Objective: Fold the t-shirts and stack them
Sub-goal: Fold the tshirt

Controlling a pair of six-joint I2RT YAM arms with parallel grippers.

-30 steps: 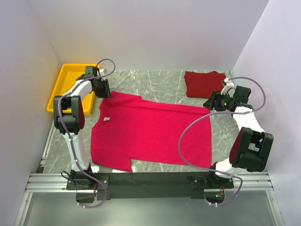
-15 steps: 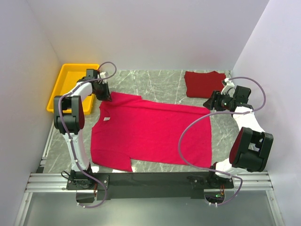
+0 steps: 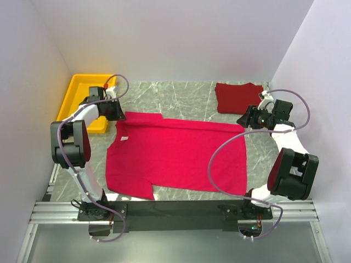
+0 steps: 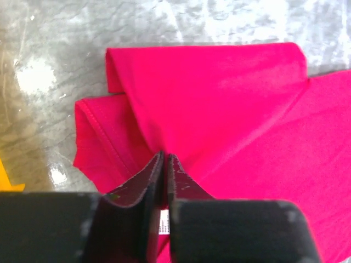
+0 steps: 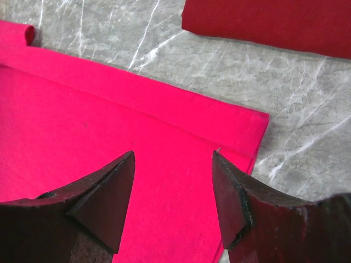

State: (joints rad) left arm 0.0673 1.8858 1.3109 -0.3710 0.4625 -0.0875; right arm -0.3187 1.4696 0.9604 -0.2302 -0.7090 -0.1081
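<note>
The crimson-pink t-shirt [image 3: 175, 153] lies spread flat mid-table, its white neck label [image 3: 124, 138] at the left. My left gripper [image 3: 113, 111] is at its far-left sleeve. In the left wrist view the jaws [image 4: 164, 156] are shut on the pink cloth [image 4: 230, 93], and creases run out from the tips. My right gripper [image 3: 245, 119] is open just above the shirt's far-right corner [image 5: 241, 131], holding nothing. The maroon t-shirt [image 3: 238, 97] lies folded at the back right, also in the right wrist view [image 5: 263, 22].
A yellow plastic tray [image 3: 67, 107] stands at the back left, close beside my left arm; its corner shows in the left wrist view [image 4: 5, 183]. White walls enclose the grey marble table [image 3: 181, 96] on three sides.
My left gripper has moved slightly toward the front. The pink shirt's far-left sleeve, which stuck out at the back, is now drawn in and the far edge looks straighter. The right arm has not moved.
</note>
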